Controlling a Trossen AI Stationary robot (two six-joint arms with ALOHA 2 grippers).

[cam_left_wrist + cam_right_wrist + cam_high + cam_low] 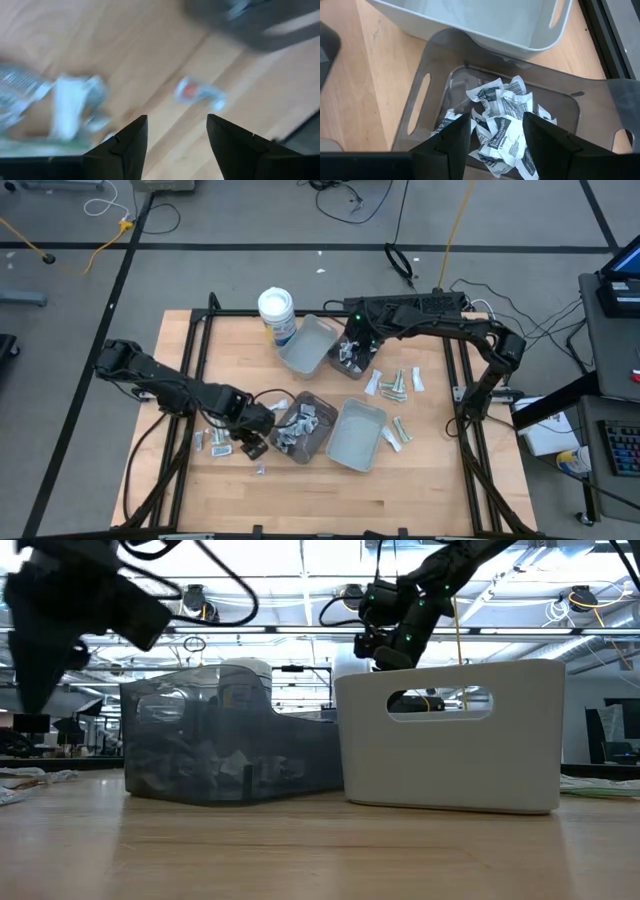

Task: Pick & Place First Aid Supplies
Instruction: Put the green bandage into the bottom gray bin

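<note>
My left gripper (pixel 255 444) hangs open over the bare wood just left of the near brown tray (pixel 305 426), nothing between its fingers (pixel 131 142). Below it lie loose first aid supplies: a small packet with a red mark (pixel 198 93) and white packets (pixel 70 106), seen from above as a small cluster (pixel 216 442). My right gripper (pixel 350 356) stands open above the far brown tray (pixel 422 95), over a heap of white printed packets (pixel 501 115) lying on its floor. Its fingers (pixel 454 142) touch none of them.
A grey tray (pixel 306 346) stands beside the far brown one, another grey tray (pixel 357 436) beside the near one. A white tub (pixel 277 310) stands at the back. More packets lie at the right (pixel 396 384) and near the front (pixel 262 470). Black frame rails border the table.
</note>
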